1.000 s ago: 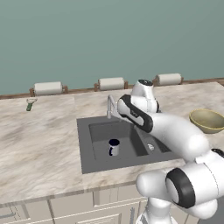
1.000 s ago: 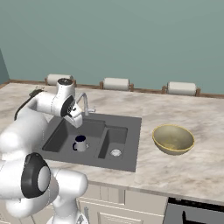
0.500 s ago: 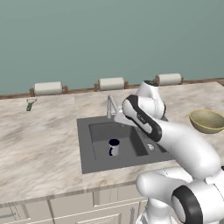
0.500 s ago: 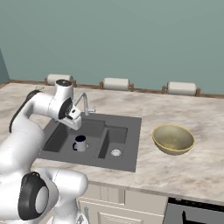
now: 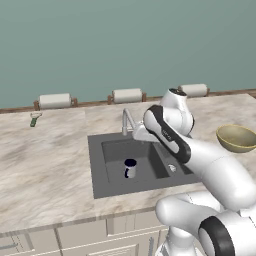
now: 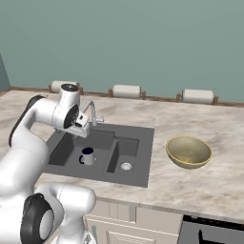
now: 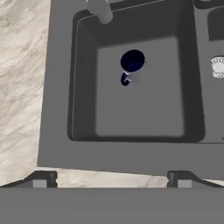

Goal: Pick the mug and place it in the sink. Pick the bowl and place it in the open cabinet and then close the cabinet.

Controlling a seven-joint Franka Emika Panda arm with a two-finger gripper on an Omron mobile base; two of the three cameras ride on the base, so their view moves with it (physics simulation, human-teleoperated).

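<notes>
Mug (image 7: 132, 61) upright in the sink's (image 7: 61, 87) large basin, ahead of the wide-open, empty gripper (image 7: 111, 178), so step one looks done, while the olive bowl (image 6: 188, 151) sits on the counter (image 6: 190, 186) well off to the gripper's side, not yet picked, cabinet step left.

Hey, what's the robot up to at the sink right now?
The mug stands upright in the large basin of the sink, so that step looks done. The pincer hangs open above and back from it, holding nothing. The bowl sits on the counter to the sink's right, not yet picked up.
</notes>
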